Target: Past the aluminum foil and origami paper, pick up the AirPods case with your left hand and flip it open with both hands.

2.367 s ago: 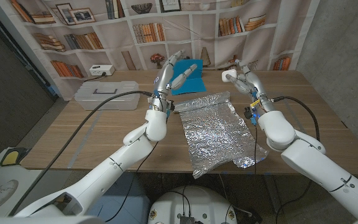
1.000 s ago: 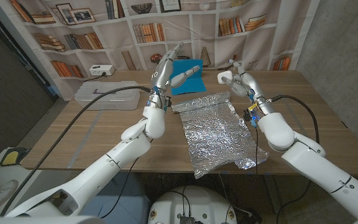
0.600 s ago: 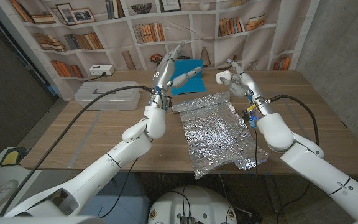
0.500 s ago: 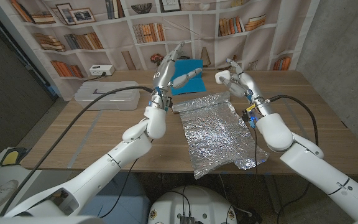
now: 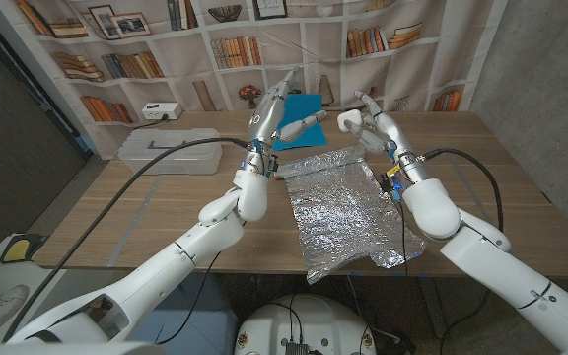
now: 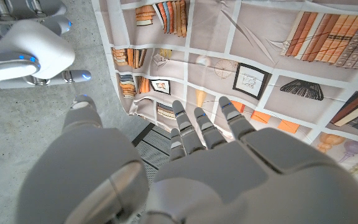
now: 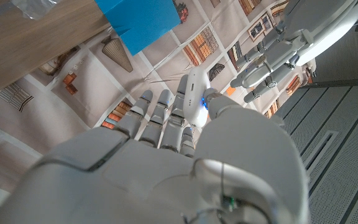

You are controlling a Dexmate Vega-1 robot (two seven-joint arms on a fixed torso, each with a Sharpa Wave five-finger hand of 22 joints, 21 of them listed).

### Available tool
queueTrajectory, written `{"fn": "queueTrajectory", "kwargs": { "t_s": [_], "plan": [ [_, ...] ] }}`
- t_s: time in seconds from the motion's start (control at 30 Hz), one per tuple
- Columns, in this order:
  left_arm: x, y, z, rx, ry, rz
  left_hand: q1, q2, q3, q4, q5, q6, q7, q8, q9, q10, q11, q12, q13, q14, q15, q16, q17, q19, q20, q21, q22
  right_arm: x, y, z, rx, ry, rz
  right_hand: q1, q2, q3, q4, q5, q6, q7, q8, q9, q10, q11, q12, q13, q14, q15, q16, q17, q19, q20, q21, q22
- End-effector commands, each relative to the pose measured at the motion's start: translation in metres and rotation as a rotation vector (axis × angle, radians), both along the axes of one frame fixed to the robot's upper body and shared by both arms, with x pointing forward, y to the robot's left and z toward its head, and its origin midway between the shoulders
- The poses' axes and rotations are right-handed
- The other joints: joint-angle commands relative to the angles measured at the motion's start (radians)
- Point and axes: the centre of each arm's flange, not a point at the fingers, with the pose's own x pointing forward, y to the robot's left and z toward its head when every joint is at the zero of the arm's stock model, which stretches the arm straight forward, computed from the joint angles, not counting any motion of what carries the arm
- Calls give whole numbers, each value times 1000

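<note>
The white AirPods case (image 5: 349, 120) is held above the table's far middle by my right hand (image 5: 375, 130), which grips it at the fingertips. My left hand (image 5: 276, 110) hovers a short way to its left, fingers spread and holding nothing. The left wrist view shows the case (image 6: 37, 52) in the other hand's fingers, just past my left hand (image 6: 185, 168). In the right wrist view the case (image 7: 195, 93) sits against my right hand (image 7: 166, 162), with the left hand (image 7: 303, 37) beyond it. The crumpled aluminum foil (image 5: 343, 207) lies below both hands. Blue origami paper (image 5: 302, 103) lies behind it.
A clear plastic lidded box (image 5: 166, 150) stands at the table's far left, with a small white device (image 5: 161, 111) behind it. A bookshelf backdrop closes off the far edge. Cables trail from both wrists over the wooden table (image 5: 501, 168).
The two hands have drawn closer together: the left hand moved right, and the right hand carried the case to the left.
</note>
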Motion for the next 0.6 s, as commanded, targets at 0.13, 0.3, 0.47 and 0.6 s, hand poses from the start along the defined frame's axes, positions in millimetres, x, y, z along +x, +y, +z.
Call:
{"fn": "queueTrajectory", "kwargs": {
  "t_s": [0.13, 0.3, 0.47, 0.6],
  "plan": [
    [3, -9, 0, 26, 5, -11, 19, 1, -5, -1, 9, -9, -3, 6, 5, -3, 0, -2, 1, -6, -1, -2, 4, 4, -7, -2, 3, -2, 3, 1, -20, -5, -19, 6, 4, 2, 3, 3, 18, -14, 4, 2, 148, -151, 4, 8, -1, -164, 3, 2, -2, 0, 0, 2],
    [4, -10, 1, 26, 5, -14, 21, 3, -6, 0, 13, -8, -3, 9, 5, -1, -2, -1, 1, -6, -1, -2, 4, 4, -8, -2, 3, -2, 3, 2, -28, -10, -21, 6, 4, 1, 4, 3, 23, -18, 5, 2, 147, -151, 3, 10, -2, -164, 4, 3, -2, 0, 0, 2],
    [6, -11, 1, 25, 9, -19, 22, 6, -6, 1, 16, -9, -2, 10, 5, -2, -3, 0, 1, -6, -2, -1, 4, 4, -7, -2, 3, -3, 4, 2, -35, -13, -17, 6, 4, 1, 5, 3, 32, -19, 7, 2, 146, -152, 3, 12, -2, -165, 4, 2, -3, -2, 0, 2],
    [9, -13, 1, 37, 15, -19, 23, 8, -6, 1, 19, -9, -2, 11, 5, 0, -1, 1, 1, -6, -2, -1, 5, 4, -6, -2, 3, -2, 6, 2, -37, -19, -14, 6, 4, 1, 5, 2, 44, -13, 11, 3, 145, -153, 3, 14, -2, -165, 4, 2, -2, -2, 0, 2]
  ]
}}
